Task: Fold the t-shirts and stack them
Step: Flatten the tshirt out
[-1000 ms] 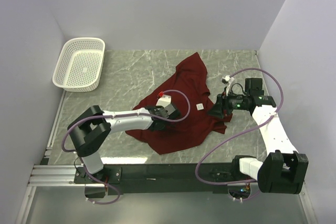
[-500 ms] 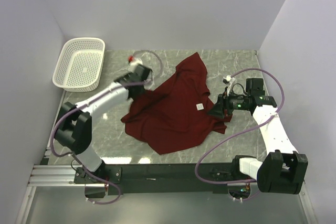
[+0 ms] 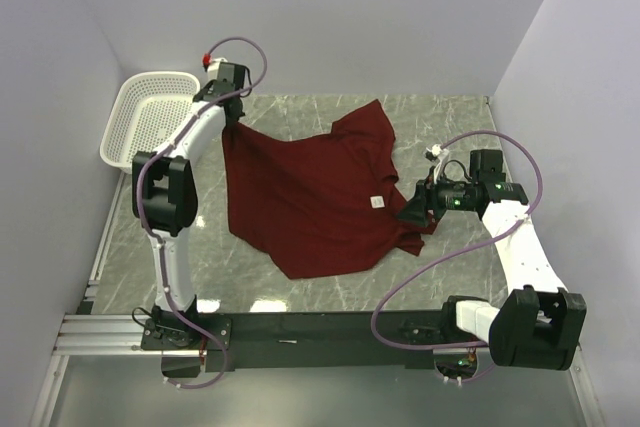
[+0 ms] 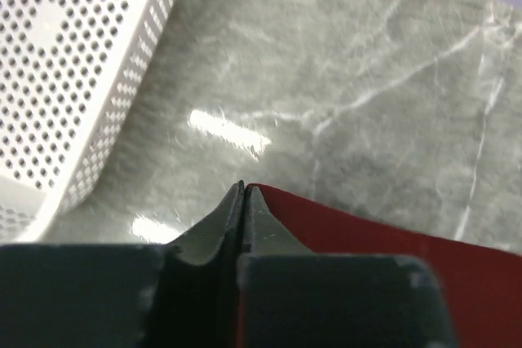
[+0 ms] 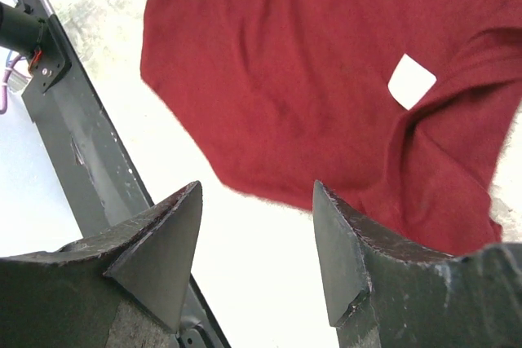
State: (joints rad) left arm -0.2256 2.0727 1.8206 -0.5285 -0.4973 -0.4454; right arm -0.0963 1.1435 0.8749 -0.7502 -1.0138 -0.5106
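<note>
One shirt in play: the maroon t-shirt [image 3: 300, 197] is lying opened out across the middle of the marble table [image 3: 450, 117]. No folds in it yet and nothing is stacked.
left gripper [image 3: 229, 125]: it's reaching way out to the far left, right beside the white basket [image 3: 150, 122]. In the wrist view the jaws are pressed flat together on the shirt's far-left corner.
right gripper [image 3: 412, 209]: the fingers are spread wide and holding nothing. It's hanging over the shirt's right edge, near the little white neck label [image 3: 376, 201].
which way the cloth is running: from the left gripper it's stretching off toward the near right. So the long axis is going diagonally, far-left to near-right, ending about under the right gripper.
who's nearer to what: each arm is sitting at its own end of that diagonal. The left one is already gripping its end and the right one is only hovering over its end.
my guess at the next bit: the right gripper is going to need to drop straight down and pinch the edge below it, so both ends can be pulled flat.
worry: the cloth is looking bunched by the label, so it might be grabbing two layers.
</note>
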